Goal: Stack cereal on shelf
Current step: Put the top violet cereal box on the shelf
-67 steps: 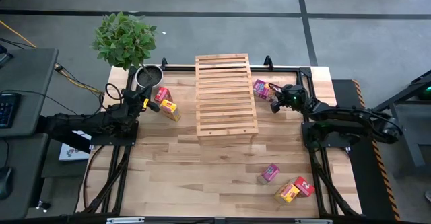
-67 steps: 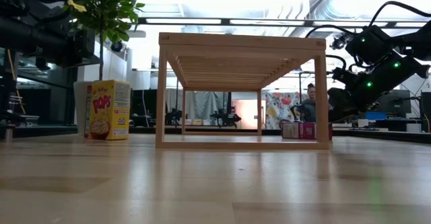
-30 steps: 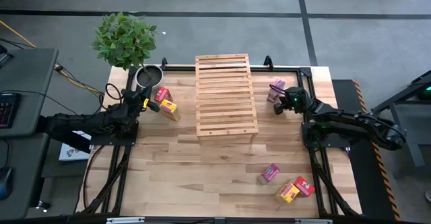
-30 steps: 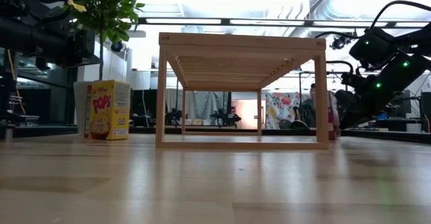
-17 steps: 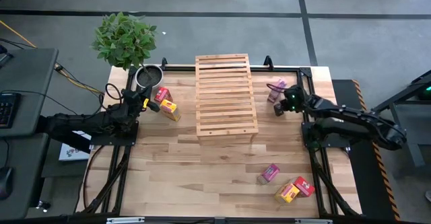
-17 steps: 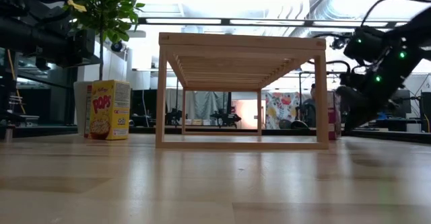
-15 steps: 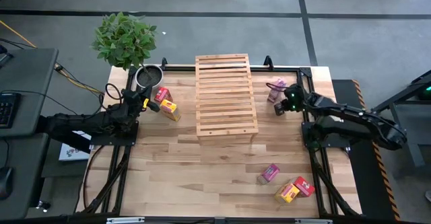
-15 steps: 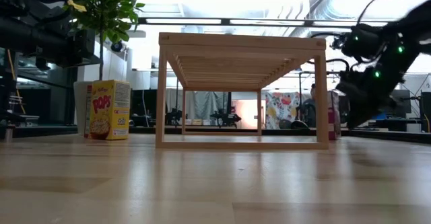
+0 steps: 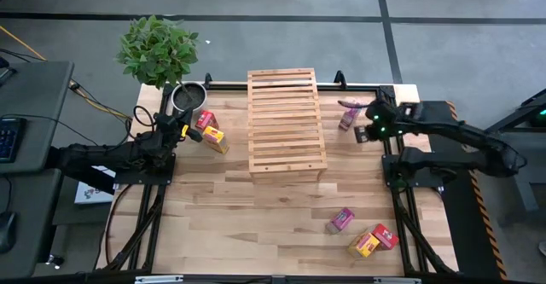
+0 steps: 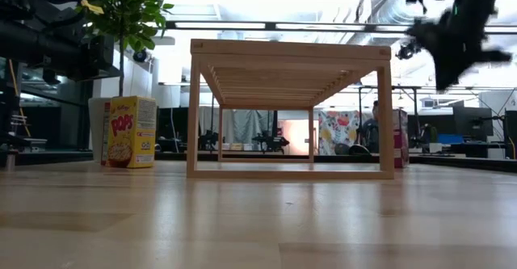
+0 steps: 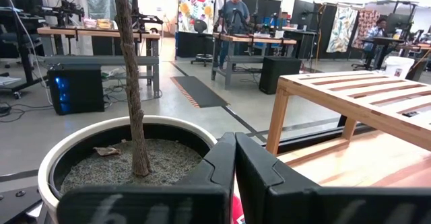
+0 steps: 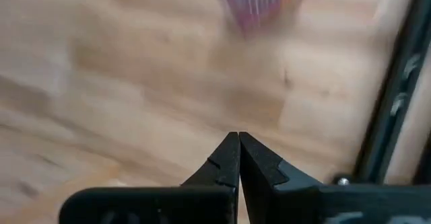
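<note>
Counting the small cardboard cereal boxes against the light slatted wooden rack point(image 9: 287, 120) gives a plain answer — none sits on top of it, so by my reading the stacking has not begun. The rack stands in the far middle of the butcher-block tabletop point(image 9: 256, 216), its slats bare in the high view.

The pink box point(image 9: 349, 113) stands upright on the table just right of the rack, near the far edge. A red box point(image 9: 206, 119) and a yellow box point(image 9: 214, 139) sit touching each other left of the rack, beside the white pot point(image 9: 188, 96) of a leafy green plant point(image 9: 158, 49). Near the front right lie a second pink box point(image 9: 341, 220), and a yellow box point(image 9: 364, 244) touching a red one point(image 9: 385, 235).

The right gripper point(image 12: 238, 143) hangs raised above the table just beside the upright pink box, fingers clenched together on nothing. The left gripper point(image 11: 234, 158) waits at the table's left edge by the pot, also clamped tight and empty — all visible boxes remain to be placed.
</note>
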You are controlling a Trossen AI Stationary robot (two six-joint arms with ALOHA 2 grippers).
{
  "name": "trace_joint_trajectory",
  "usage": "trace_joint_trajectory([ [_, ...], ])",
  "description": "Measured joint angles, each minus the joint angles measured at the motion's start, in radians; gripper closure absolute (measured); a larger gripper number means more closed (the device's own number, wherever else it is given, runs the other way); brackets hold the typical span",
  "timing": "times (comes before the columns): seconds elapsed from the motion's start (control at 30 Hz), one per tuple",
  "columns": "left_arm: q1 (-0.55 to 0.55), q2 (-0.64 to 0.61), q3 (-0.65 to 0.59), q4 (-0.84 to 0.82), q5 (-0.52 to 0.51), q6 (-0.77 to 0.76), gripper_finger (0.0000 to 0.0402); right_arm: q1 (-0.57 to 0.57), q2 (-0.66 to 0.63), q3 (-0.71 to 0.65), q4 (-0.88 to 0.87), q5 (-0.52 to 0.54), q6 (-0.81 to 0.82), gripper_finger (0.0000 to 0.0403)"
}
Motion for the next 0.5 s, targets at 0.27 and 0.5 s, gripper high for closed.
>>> trace_joint_trajectory([
  [0.27,0.0,0.0,0.0,0.0,0.0,0.0,0.0398,0.135,0.009,0.158,0.201,0.366,0.105,0.0397],
  [0.5,0.0,0.0,0.0,0.0,0.0,0.0,0.0398,0.106,0.142,0.112,0.264,0.401,0.185,0.0285],
])
